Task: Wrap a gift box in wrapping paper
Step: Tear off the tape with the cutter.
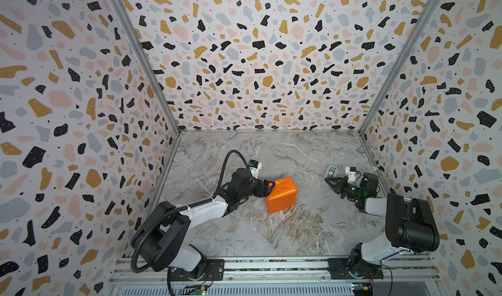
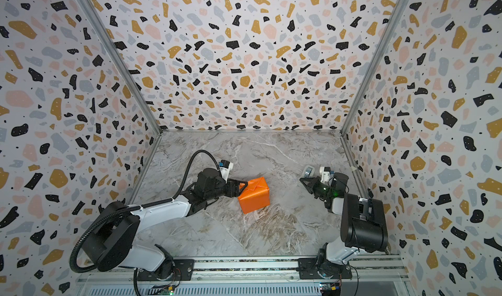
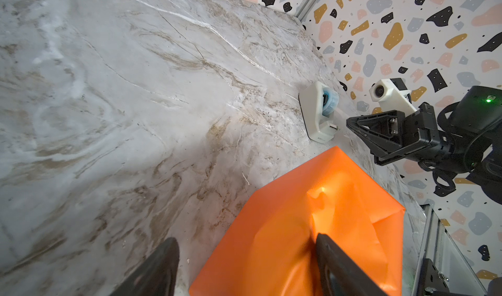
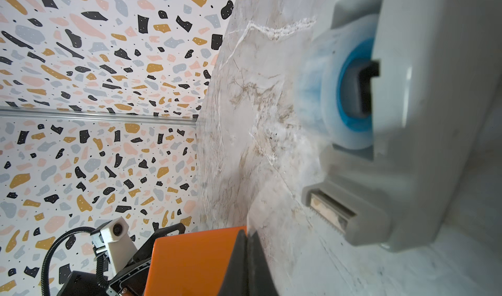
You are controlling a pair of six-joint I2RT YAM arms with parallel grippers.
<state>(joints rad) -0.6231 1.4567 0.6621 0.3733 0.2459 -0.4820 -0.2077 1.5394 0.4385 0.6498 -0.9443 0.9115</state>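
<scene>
The wrapping paper [image 1: 281, 196] [image 2: 254, 195], orange side out, is folded round the gift box as a parcel on the marble table; the gift box itself is hidden inside. My left gripper [image 1: 270, 188] [image 3: 247, 243] is open at the parcel's left upper edge. One finger [image 3: 334, 262] rests on the folded seam on top, and the other hangs over the table beside the parcel. My right gripper [image 1: 326, 180] [image 4: 247, 233] is shut, well right of the parcel. A pale translucent strip of clear tape [image 4: 252, 215] sticks out from its tips.
A white tape dispenser [image 1: 331, 172] [image 4: 407, 145] with a blue-cored roll stands just behind the right gripper's tips, near the right wall. Terrazzo-patterned walls close in three sides. A metal rail [image 1: 271, 264] runs along the table's front edge.
</scene>
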